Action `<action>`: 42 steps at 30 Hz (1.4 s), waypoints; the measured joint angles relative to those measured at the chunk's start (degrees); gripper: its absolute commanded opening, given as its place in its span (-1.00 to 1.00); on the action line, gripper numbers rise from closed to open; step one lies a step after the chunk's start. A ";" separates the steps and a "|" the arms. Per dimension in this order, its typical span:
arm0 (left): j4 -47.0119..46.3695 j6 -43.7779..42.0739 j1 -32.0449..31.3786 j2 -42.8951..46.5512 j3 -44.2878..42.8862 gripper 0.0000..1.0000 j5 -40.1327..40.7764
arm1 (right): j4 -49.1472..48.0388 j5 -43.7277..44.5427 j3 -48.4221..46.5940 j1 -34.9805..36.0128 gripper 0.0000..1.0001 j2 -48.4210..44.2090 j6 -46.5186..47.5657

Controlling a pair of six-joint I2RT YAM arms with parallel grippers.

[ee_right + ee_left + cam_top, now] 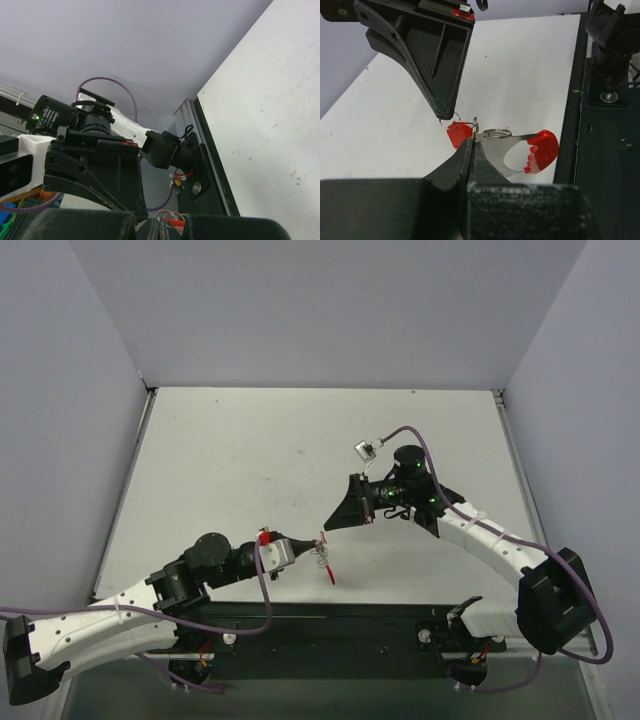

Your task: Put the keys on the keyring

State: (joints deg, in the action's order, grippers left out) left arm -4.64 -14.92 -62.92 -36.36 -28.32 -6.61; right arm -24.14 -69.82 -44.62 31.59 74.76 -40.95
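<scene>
Left pincer, shut tight, pinches the silver-and-red keyring above the bench's near middle. Right pincer, also closed, dangles the red-headed key just beside it.

bench: white, matt, smooth, few dark specks.
left claw: black plastic, matt, grainy close to lens.
right claw: black plastic, smoother, faint sheen.
key: red plastic head, glossy.
wire loop: thin bright silver metal.
keyring: flat grey-silver metal, satin shine; far-end arc bright red, glossy, plastic look.
walls: pale grey, matt.
cable: purple, smooth sheath.
</scene>
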 measured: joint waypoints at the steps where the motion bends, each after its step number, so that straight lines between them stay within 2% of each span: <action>1: -1.44 0.74 0.00 0.00 0.68 -1.00 -0.31 | 0.59 -0.17 0.00 -0.15 -1.00 -0.48 0.63; 6: -6.36 3.30 0.00 0.76 3.13 -1.00 -0.92 | 3.52 -0.50 0.00 -0.57 -1.00 -1.27 3.45; 16: -10.19 5.73 0.02 1.64 4.85 -1.00 -0.63 | 6.84 -1.36 0.02 -0.83 -1.00 -1.44 6.14; 25: -19.67 8.70 0.02 0.37 9.57 -1.00 0.37 | 7.19 -3.06 0.02 -0.81 -1.00 -5.92 6.43; 34: -39.76 11.13 0.22 -0.87 17.35 -1.00 2.45 | 3.65 -4.61 0.02 -0.74 -1.00 -7.93 4.46; 42: -54.47 13.20 0.50 -5.57 18.75 -1.00 1.95 | -3.76 -5.75 0.04 0.57 -1.00 -9.01 0.22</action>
State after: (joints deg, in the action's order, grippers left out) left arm -59.11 -1.72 -62.41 -41.93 -9.56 -4.67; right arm -27.90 -75.57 -44.58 32.16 65.76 -40.73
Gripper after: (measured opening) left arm 0.020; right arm 0.024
